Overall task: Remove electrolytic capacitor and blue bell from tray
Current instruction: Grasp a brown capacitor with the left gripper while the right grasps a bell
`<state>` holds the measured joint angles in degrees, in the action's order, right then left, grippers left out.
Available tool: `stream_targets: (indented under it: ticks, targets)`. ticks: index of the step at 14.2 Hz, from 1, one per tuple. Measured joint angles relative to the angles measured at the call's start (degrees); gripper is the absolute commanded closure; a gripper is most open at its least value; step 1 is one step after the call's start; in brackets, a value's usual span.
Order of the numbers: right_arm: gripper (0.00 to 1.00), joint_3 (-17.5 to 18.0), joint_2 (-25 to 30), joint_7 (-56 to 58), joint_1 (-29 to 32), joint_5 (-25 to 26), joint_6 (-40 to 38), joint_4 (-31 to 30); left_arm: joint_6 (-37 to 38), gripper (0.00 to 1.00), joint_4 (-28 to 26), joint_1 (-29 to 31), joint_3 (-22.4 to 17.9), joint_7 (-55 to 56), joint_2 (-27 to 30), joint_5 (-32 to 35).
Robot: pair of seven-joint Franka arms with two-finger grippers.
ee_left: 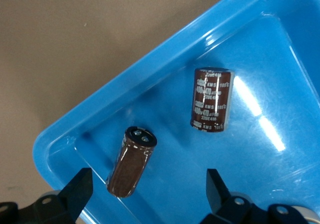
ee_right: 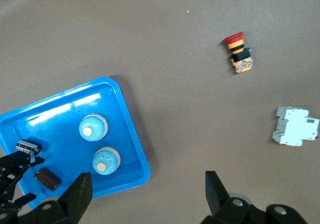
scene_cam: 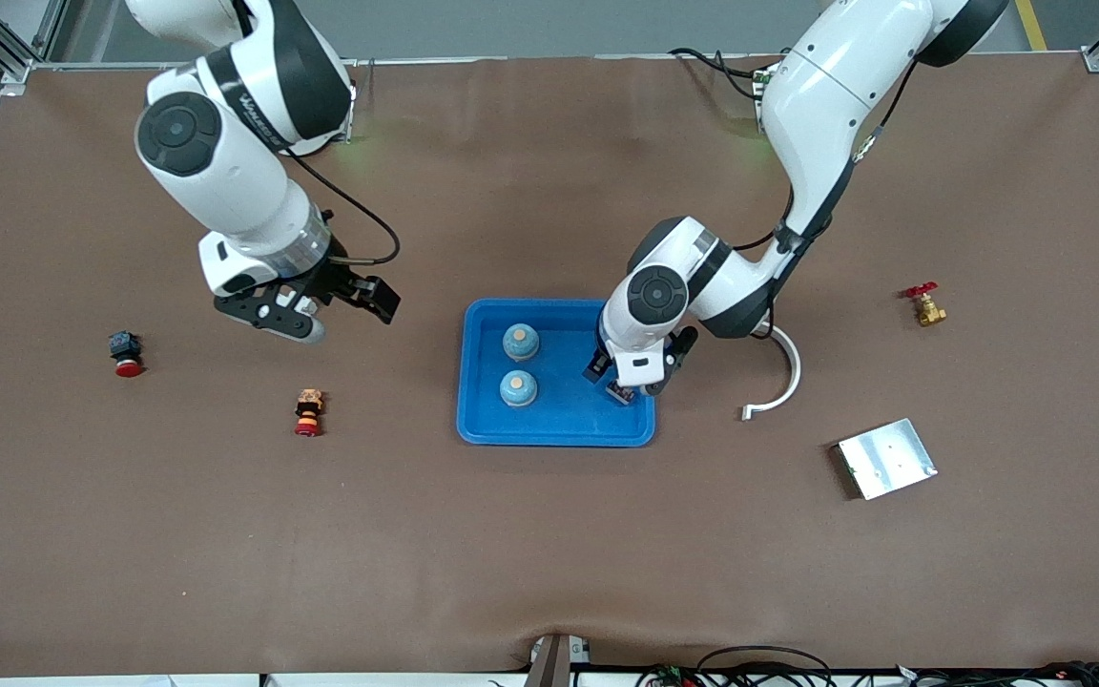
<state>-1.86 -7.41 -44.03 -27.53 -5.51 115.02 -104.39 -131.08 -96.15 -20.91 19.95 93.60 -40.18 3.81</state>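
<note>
Two electrolytic capacitors (ee_left: 131,161) are being framed in the tray (scene_cam: 487,420) beneath the spread left pincer (scene_cam: 633,382), the nearer apparently lying aslant between its fingers. The spread right pincer (scene_cam: 325,310) is moving over the surface (scene_cam: 549,553), the blue bells (scene_cam: 518,386) unreached.
</note>
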Motion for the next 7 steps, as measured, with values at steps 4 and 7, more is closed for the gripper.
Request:
stream_targets:
  ticks: [4,7]
  targets:
    - [0.0,-0.02,-1.77,-2.23,-1.47,0.0,1.89,0.0,-2.21,0.0,-1.09,-0.03,-0.02,0.0,0.04,0.0]
    - [0.0,-0.02,-3.24,-3.94,-2.54,0.0,3.63,0.0,-2.81,0.0,-1.86,-0.01,-0.14,0.0,-0.15,1.07]
